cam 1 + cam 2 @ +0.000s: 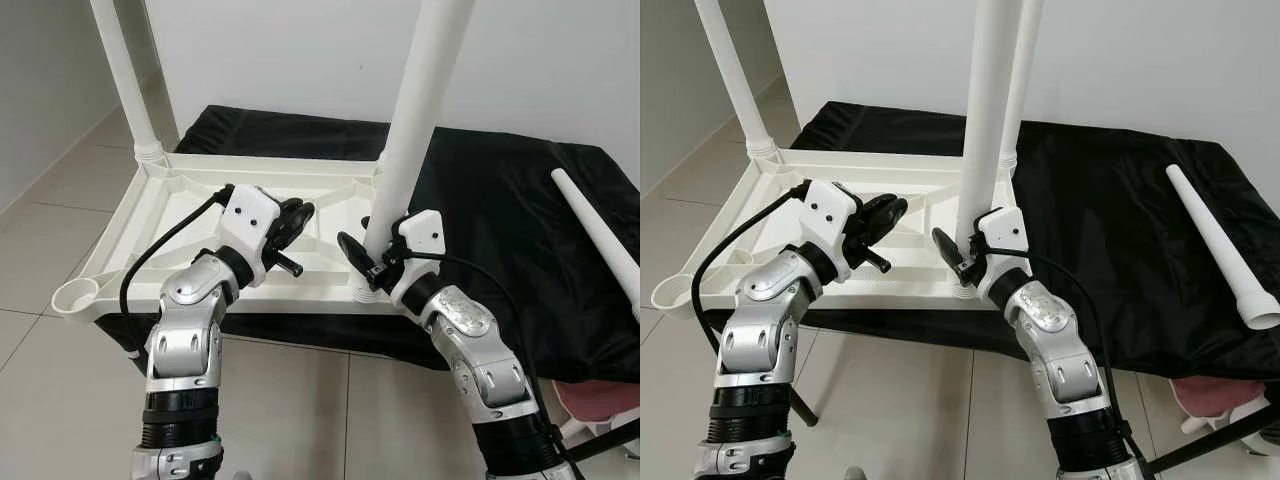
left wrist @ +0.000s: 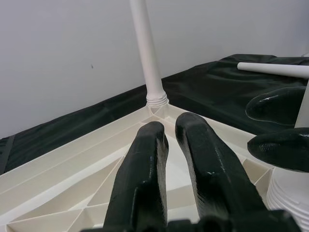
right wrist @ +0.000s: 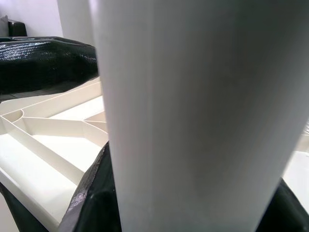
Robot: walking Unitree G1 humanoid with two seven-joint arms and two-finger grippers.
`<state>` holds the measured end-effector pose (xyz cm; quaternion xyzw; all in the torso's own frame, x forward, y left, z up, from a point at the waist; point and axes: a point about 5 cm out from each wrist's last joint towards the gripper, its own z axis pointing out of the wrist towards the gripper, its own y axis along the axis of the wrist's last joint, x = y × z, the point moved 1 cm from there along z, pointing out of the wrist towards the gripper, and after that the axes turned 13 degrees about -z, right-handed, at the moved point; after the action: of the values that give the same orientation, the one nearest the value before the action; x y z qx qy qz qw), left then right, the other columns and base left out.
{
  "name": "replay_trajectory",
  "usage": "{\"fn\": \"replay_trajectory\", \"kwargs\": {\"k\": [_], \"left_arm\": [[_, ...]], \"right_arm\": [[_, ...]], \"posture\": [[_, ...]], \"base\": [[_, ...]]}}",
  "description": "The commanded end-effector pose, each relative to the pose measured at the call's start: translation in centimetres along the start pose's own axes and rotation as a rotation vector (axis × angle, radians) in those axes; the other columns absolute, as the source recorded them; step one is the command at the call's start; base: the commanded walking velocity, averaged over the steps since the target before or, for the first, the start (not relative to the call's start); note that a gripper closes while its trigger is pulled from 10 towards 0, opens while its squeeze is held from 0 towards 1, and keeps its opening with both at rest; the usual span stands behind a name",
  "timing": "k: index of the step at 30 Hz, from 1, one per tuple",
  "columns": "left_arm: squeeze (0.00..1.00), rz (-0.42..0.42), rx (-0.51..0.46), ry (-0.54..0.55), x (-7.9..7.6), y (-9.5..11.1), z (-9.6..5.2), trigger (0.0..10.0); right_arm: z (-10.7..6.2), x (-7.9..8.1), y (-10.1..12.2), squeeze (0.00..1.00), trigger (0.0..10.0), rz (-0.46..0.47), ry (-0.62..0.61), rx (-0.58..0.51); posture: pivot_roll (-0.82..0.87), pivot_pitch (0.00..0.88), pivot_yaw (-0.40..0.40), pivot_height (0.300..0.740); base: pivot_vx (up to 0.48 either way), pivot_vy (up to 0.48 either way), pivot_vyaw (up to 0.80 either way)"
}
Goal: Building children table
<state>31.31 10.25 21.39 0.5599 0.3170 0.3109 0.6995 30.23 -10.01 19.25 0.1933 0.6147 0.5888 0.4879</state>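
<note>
Upturned white plastic children's tabletop [image 1: 180,200] lies on a black cloth [image 1: 500,200] on a raised table. At its near edge the right gripper [image 1: 368,255] has its black fingers clamped around a white upright table leg [image 1: 415,110] near the socket. Just beside it, the left gripper [image 1: 290,228] hovers over the ribbed underside, fingers nearly together, holding nothing. Farther off stand two more fitted white legs [image 1: 125,75], and a loose white leg [image 1: 600,235] lies on the cloth.

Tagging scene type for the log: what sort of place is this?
Probably a room in a home, used as an assembly spot: tiled floor, plain white wall, and an upturned white tabletop lying on a black cloth, with the right gripper on a table leg.
</note>
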Motion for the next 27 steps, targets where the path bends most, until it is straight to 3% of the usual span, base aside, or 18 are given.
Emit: {"fn": "replay_trajectory", "kwargs": {"k": [1,26,27], "left_arm": [[0.00,-0.003,-0.030,0.204,1.27,-0.10,-0.28,10.0],[0.00,-0.003,-0.030,0.204,1.27,-0.10,-0.28,10.0],[0.00,0.015,-0.024,0.208,1.33,-0.14,-0.44,10.0]], "right_arm": [[-0.04,-0.14,0.42,0.00,10.0,-0.004,-0.001,-0.025],[-0.04,-0.14,0.42,0.00,10.0,-0.004,-0.001,-0.025],[0.19,0.09,0.13,0.00,10.0,-0.009,0.014,-0.015]], "posture": [[0.04,0.010,-0.034,0.740],[0.04,0.010,-0.034,0.740],[0.05,0.000,0.000,0.740]], "base": [[0.000,0.000,0.00],[0.000,0.000,0.00],[0.000,0.000,0.00]]}}
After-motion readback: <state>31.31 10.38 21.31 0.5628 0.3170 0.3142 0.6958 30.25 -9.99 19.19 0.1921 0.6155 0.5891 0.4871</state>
